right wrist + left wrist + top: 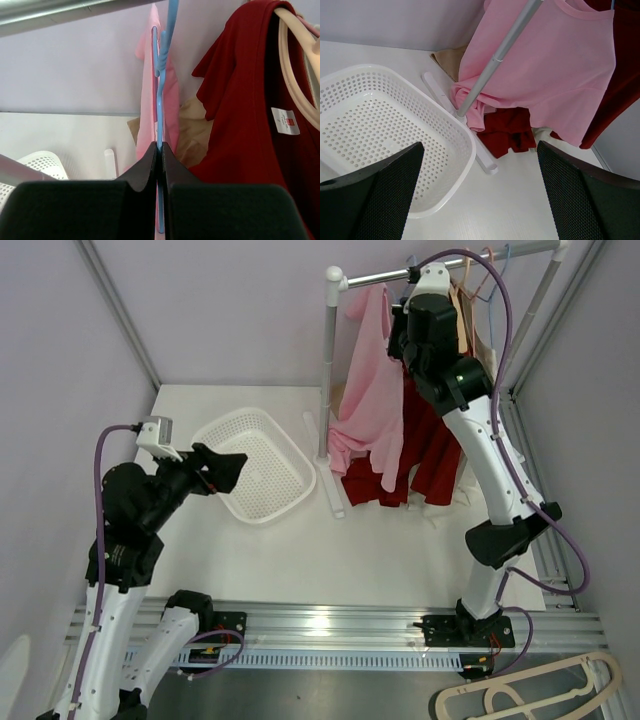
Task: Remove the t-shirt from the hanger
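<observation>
Jaws of right gripper (159,150) pressed together on thin stem of blue hanger (159,110), just under rail (375,278); right arm (490,450) stretched steeply up toward 1 o'clock of table (400,550). Jaws of left gripper (479,150) spread wide apart, hovering at 9 o'clock, aimed toward rack. Just beside it at 10 o'clock, white basket (262,468), its perforated floor and sides on show. On that hanger, pink t-shirt (370,390), draped long, lower hem bunched round pole (328,370), red shirt (430,450) touching at 3 o'clock.

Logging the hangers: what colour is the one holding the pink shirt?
Light blue; the hanger shows best in the right wrist view, pinched by the right gripper.
</observation>
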`<state>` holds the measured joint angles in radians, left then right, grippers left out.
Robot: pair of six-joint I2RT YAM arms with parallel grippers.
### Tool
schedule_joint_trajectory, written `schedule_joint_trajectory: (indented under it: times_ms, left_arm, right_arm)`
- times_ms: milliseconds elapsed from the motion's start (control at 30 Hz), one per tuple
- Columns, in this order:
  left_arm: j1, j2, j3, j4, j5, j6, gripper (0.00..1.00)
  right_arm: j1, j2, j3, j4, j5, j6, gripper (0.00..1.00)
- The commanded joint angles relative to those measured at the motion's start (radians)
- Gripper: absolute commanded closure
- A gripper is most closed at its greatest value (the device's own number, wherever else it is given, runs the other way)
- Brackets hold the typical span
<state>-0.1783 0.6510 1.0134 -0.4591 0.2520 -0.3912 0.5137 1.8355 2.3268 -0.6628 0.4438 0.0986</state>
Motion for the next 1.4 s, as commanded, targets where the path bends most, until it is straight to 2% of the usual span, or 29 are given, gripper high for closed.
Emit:
schedule_joint_trajectory:
  times_ms: [0,167,333,500,567,667,833,967,1067,1100,1167,1200,1233,1300,1367]
  left_arm:
    - [-0.009,0.013,0.016,0.017,0.032,0.011,0.01]
    - [-0.032,-0.002,0.057,0.014,0.012,0.021,0.00]
    - [-0.096,-0.017,0.113,-0.012,-0.054,0.051,0.00]
    - [-0.139,-0.014,0.103,0.007,-0.027,0.061,0.00]
    - [-0.202,-0.027,0.090,0.033,-0.039,0.099,0.01]
    - [-0.318,-0.030,0.088,0.054,-0.076,0.159,0.00]
    - [-0.439,-0.008,0.106,0.036,-0.076,0.225,0.00]
    - [-0.552,-0.001,0.114,0.007,-0.129,0.311,0.00]
    - [-0.668,0.038,0.139,-0.022,-0.223,0.359,0.01]
    - [-0.743,0.054,0.143,-0.047,-0.247,0.368,0.01]
    - [-0.832,0.113,0.158,-0.059,-0.393,0.390,0.01]
    - [-0.924,0.128,0.156,-0.055,-0.445,0.390,0.00]
    - [-0.964,0.160,0.156,-0.052,-0.555,0.414,0.01]
    - [-1.050,0.182,0.168,-0.046,-0.637,0.436,0.01]
    - [-1.072,0.179,0.162,-0.036,-0.675,0.425,0.00]
  right_arm:
    - [0.008,-0.097,0.051,0.075,-0.014,-0.025,1.00]
    - [0.057,-0.174,0.013,0.051,0.030,-0.025,1.00]
    - [0.152,-0.324,-0.179,0.111,0.107,-0.051,1.00]
    - [0.239,-0.398,-0.286,0.037,0.211,0.044,1.00]
    - [0.308,-0.442,-0.378,0.040,0.325,0.075,1.00]
    - [0.382,-0.512,-0.489,0.049,0.400,0.163,1.00]
    - [0.469,-0.530,-0.517,-0.056,0.475,0.404,1.00]
    - [0.529,-0.522,-0.537,-0.067,0.573,0.495,1.00]
    - [0.533,-0.486,-0.514,-0.110,0.670,0.578,1.00]
    - [0.529,-0.475,-0.483,-0.130,0.697,0.604,1.00]
    - [0.531,-0.453,-0.454,-0.205,0.766,0.709,1.00]
    - [0.529,-0.441,-0.446,-0.216,0.776,0.736,1.00]
    - [0.531,-0.437,-0.443,-0.224,0.785,0.756,1.00]
    - [0.534,-0.423,-0.437,-0.224,0.768,0.792,1.00]
    - [0.562,-0.415,-0.412,-0.230,0.751,0.771,1.00]
